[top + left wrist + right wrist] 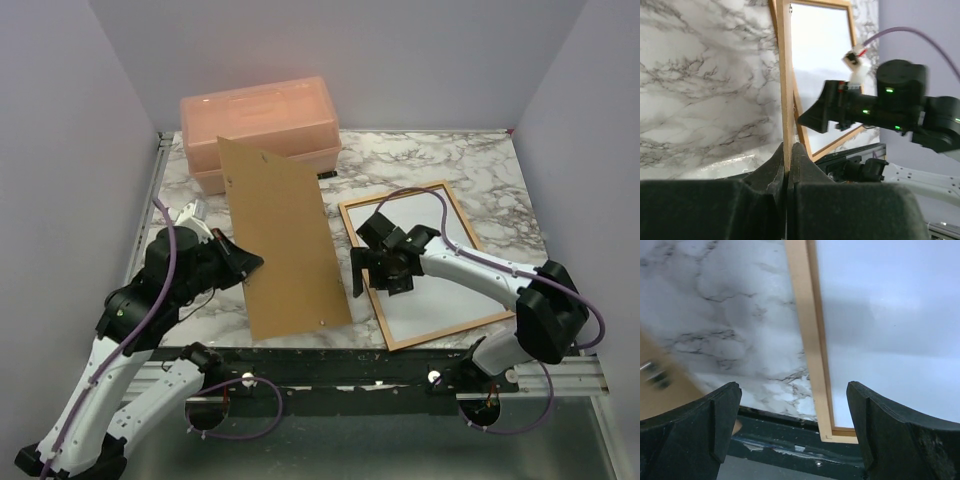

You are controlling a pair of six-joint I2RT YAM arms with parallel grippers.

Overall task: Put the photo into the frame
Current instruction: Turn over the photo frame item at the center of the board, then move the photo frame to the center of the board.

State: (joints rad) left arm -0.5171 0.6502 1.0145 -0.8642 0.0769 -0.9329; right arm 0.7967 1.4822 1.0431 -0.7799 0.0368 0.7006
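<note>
Marble tabletop (480, 165) carries a pink plastic box (260, 125) at its far-left corner. Just in front of the box, a brown backing board (285, 245) is tilted up off the surface left of centre. The left gripper (248, 262) has its jaws pressed fully together on the board's left edge. The orange-brown frame (450, 332) lies flat and slightly askew on the right half, reaching almost to the near edge. The photo (435, 308) lies white side up within it, apparently seated inside the rim, though the arm hides part of it. The right gripper (380, 280) hovers over the frame's near-left corner with jaws spread wide, holding nothing.
</note>
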